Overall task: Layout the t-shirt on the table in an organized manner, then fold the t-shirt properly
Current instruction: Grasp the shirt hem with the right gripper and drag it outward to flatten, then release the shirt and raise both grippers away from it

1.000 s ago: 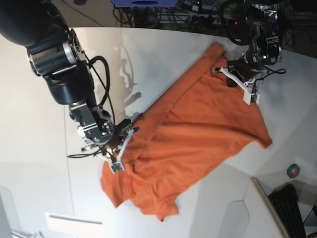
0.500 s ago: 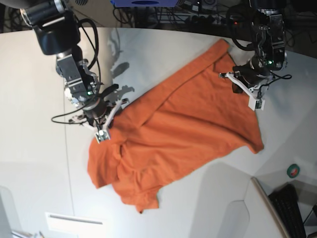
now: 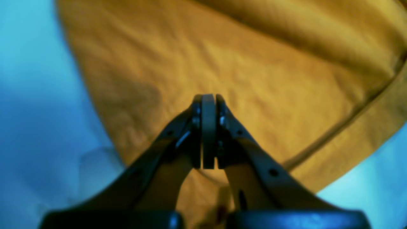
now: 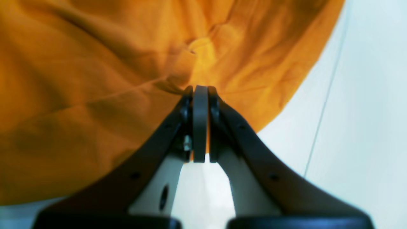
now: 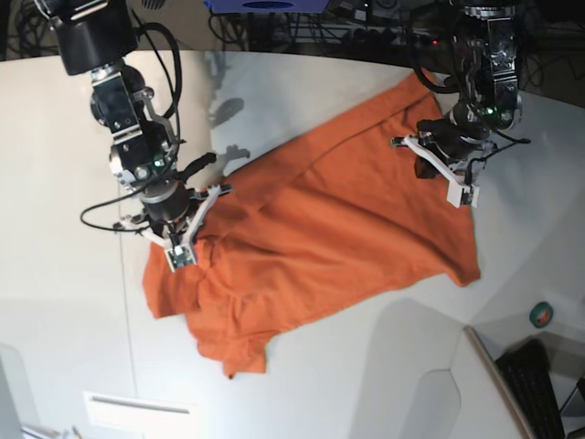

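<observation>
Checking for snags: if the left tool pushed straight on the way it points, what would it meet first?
Probably more of the plain orange cloth t-shirt: the shut left tool points across it, and cloth fills the view ahead. Depth is unclear.

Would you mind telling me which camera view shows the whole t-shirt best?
The base view: it alone shows the whole t-shirt, stretched between both arms on the table. The left wrist view shows only wrinkled cloth and a hem beyond shut fingers; the right wrist view shows only bunched folds at its fingers.
</observation>
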`<state>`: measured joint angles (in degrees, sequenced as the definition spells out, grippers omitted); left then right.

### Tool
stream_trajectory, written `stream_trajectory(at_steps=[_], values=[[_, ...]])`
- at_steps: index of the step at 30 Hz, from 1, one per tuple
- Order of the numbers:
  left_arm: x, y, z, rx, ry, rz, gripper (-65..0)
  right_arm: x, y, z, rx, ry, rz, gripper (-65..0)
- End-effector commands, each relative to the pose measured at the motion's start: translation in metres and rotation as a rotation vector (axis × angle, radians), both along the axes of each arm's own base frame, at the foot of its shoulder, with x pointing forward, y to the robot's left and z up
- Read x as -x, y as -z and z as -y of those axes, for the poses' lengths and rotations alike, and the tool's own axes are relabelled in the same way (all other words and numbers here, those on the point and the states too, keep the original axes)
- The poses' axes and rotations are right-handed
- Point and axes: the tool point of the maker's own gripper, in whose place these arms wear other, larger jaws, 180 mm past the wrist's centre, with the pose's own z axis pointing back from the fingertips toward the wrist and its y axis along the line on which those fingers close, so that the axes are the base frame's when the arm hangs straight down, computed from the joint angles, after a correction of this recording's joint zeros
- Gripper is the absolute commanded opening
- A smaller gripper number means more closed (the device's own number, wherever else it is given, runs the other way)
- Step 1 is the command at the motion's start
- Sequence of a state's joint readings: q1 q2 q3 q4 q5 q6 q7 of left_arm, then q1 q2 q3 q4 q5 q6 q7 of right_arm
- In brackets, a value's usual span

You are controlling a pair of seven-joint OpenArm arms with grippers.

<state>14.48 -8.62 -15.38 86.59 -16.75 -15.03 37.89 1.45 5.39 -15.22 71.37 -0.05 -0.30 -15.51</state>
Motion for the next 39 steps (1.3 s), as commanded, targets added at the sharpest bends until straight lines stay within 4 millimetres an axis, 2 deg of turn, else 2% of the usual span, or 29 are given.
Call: stream_trajectory(at_steps=[1,6,14,16,20,23,25,28,31,39], values=[[-0.005,-0.005,-0.006,-0.007,-0.008,0.025,-65.0,-0.02,-0.015,0.003,0.004,0.005,0.058,-65.0],[0.004,0.01,-0.01,-0.005,-0.024,-0.02,-65.0,-0.026,-0.007,0.006,0.02,0.006,0.034,-65.0],[0.012,0.035,-0.015,0.011,-0.052,-0.092,-65.0,-0.033,-0.012,0.003,0.013,0.006,0.048,-65.0],[0.007,0.035,-0.017,0.012,-0.055,-0.09,-65.0,-0.037,-0.011,0.005,0.019,0.008,0.044,-65.0],[0.002,0.033,-0.032,-0.017,-0.055,-0.089,-65.0,-0.044,0.0,0.013,0.04,0.02,0.009,-65.0],[-0.008,0.025,-0.047,-0.048,-0.052,-0.073,-65.0,-0.04,0.013,0.02,0.052,0.033,-0.028,-65.0],[-0.011,0.022,-0.052,-0.059,-0.052,-0.066,-65.0,-0.034,0.018,0.024,0.061,0.035,-0.043,-65.0],[-0.02,0.014,-0.062,-0.082,-0.049,-0.047,-65.0,-0.016,0.03,0.024,0.061,0.032,-0.076,-65.0],[-0.03,0.01,-0.064,-0.082,-0.053,-0.031,-65.0,0.007,0.038,0.027,0.061,0.028,-0.095,-65.0],[-0.062,0.01,-0.076,-0.065,-0.092,-0.027,-65.0,0.06,0.037,0.012,0.02,0.005,-0.105,-65.0]])
